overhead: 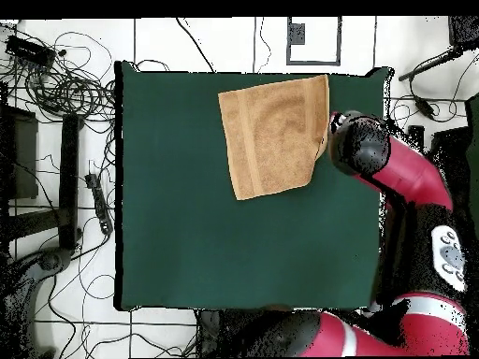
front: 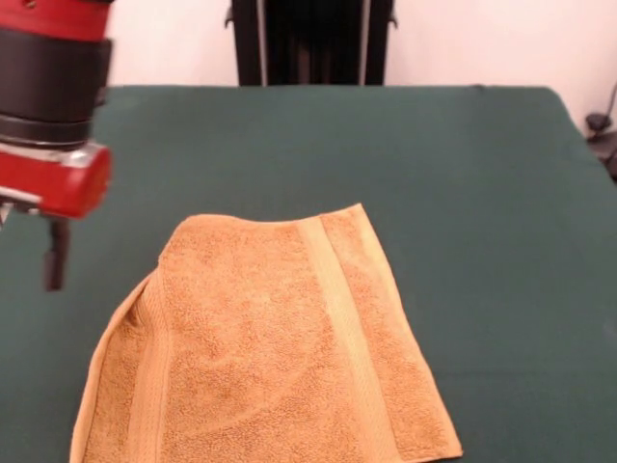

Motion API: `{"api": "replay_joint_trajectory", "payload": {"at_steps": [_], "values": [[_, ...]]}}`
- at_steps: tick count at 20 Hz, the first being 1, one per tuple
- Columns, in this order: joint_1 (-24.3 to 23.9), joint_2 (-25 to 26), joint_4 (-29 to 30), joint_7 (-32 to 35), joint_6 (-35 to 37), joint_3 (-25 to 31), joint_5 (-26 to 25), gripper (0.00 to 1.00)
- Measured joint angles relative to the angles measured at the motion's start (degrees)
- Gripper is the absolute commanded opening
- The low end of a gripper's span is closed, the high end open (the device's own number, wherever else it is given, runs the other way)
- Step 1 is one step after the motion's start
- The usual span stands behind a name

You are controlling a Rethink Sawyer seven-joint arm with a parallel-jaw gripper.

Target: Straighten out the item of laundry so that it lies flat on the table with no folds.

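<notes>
The dark green table [front: 463, 164] carries the towel [front: 270, 347] at one edge, near a corner, one side folded under. The gripper [front: 53, 253] hangs beside that fold; open or closed, I cannot tell. A careless pull might drag cloth off the edge

The dark green table [front: 482, 174] carries only a golden-orange towel [front: 270, 347].

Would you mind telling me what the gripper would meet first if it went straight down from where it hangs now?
Probably the bare green table, just beside the folded edge of the towel. The gripper hangs off the towel's side in the front view, though depth is unclear.
</notes>
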Motion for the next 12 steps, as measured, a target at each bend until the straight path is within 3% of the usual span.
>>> {"api": "replay_joint_trajectory", "payload": {"at_steps": [4,12], "values": [[-1.9,0.6,1.3,0.0,-0.1,0.1,-2.8,1.00],[-0.7,0.5,2.4,0.0,-0.2,2.0,-6.0,1.00]]}}
